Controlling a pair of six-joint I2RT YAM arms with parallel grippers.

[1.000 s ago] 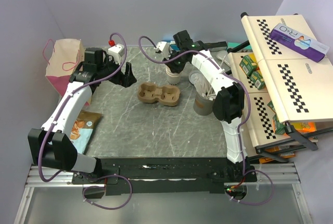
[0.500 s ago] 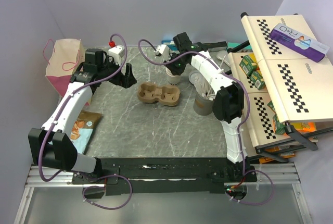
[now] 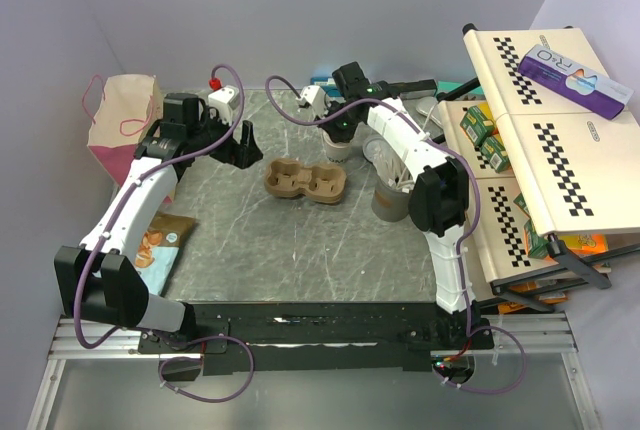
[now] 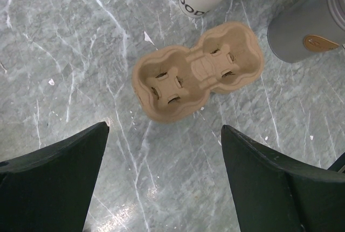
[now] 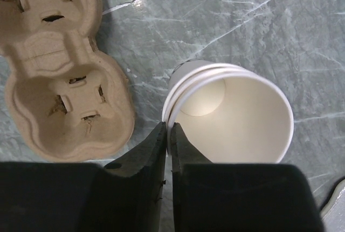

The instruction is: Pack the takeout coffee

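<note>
The off-white paper cup [image 5: 232, 118] stands upright on the marble table, just beyond the brown two-cup tray [image 3: 305, 181]; its rim shows more than one nested edge. My right gripper [image 5: 168, 129] is shut on the cup's rim, one finger inside the wall and one outside. In the top view the right gripper [image 3: 335, 130] sits right above the cup [image 3: 335, 147]. A white round lid [image 3: 381, 157] lies to the cup's right. My left gripper [image 4: 164, 128] hangs open and empty above bare table, short of the tray [image 4: 197, 73].
A grey cup of straws and stirrers [image 3: 392, 198] stands right of the tray. A pink paper bag [image 3: 120, 115] sits at the far left, a snack packet [image 3: 160, 242] near the left arm. A checkered rack of goods [image 3: 540, 150] lines the right side.
My right gripper's fingers have closed together onto the cup's rim. The left arm has not moved.
</note>
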